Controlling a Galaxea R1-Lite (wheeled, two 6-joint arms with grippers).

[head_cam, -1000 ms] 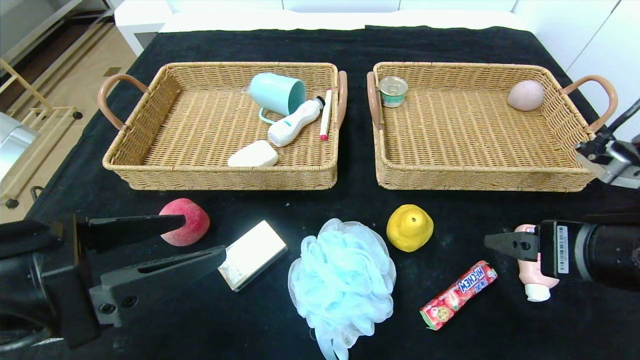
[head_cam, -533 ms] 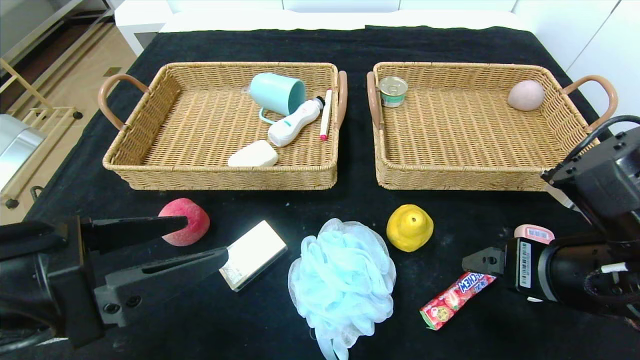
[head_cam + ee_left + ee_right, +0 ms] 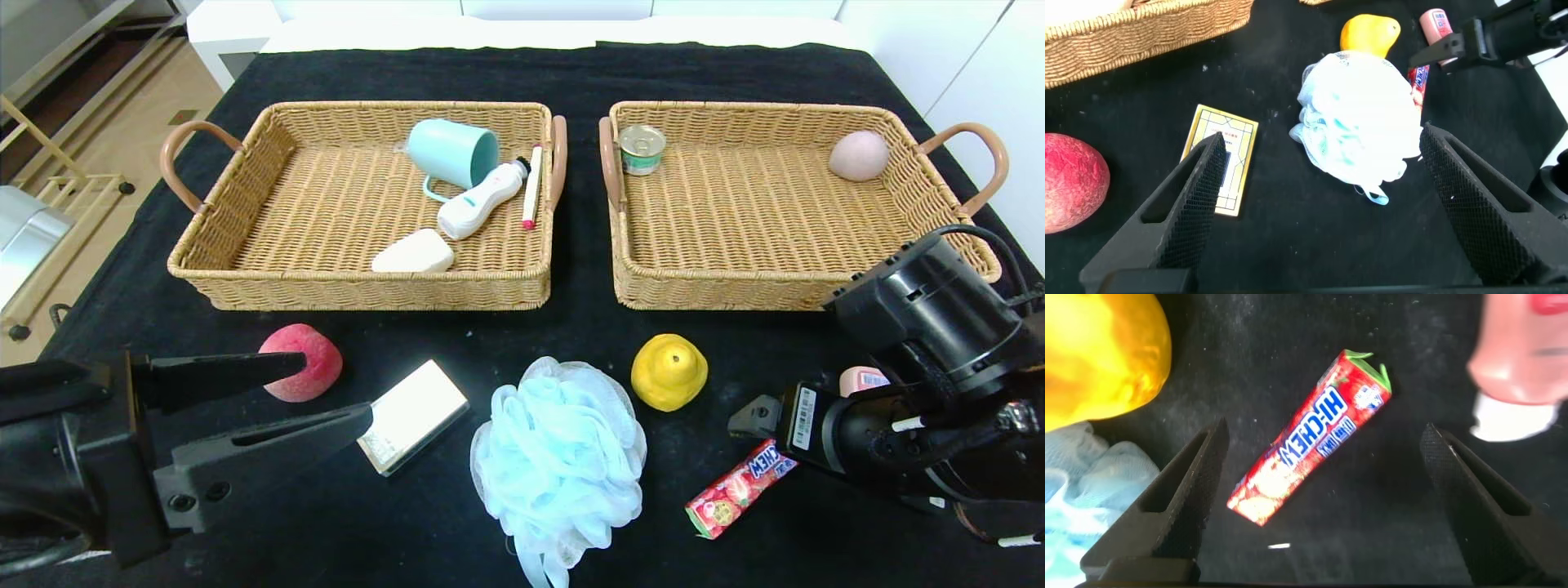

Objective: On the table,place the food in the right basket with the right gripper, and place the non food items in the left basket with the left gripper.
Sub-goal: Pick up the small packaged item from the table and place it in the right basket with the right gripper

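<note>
- The left gripper point(image 3: 314, 392) sits at the near left of the table point(image 3: 571, 327), fingers spread wide and grasping nothing; its tips end just left of the white carton with a yellow-gold border point(image 3: 413, 415).
- The right gripper point(image 3: 1323, 469) hangs over the near right, fingers released and spread to either side of the Hi-Chew stick point(image 3: 741, 488), which lies flat on the black cloth right of the bath pouf point(image 3: 559, 457), not touched.
- The pale-blue bath pouf lies at the near middle of the table, its loose tail trailing toward the near edge.
- The pink squeeze bottle point(image 3: 861, 380) lies right of the pouf and is mostly hidden behind the right arm; the right wrist view shows its white cap point(image 3: 1509, 418) beside the candy.
- The yellow pear point(image 3: 669, 371) stands just beyond the pouf to its right; the red-pink peach point(image 3: 300, 362) sits well to the pouf's left, behind the upper left finger.
- Beyond the pouf to the left, the left basket point(image 3: 245, 278) holds a tipped teal cup point(image 3: 453, 153), a white bottle point(image 3: 478, 200), a slim pen-like stick point(image 3: 532, 186) and a white bar point(image 3: 413, 252).
- Beyond the pouf to the right, the right basket point(image 3: 735, 290) holds a small tin can point(image 3: 642, 149) in its far left corner and a pale pink egg-shaped ball point(image 3: 858, 155) in its far right.
</note>
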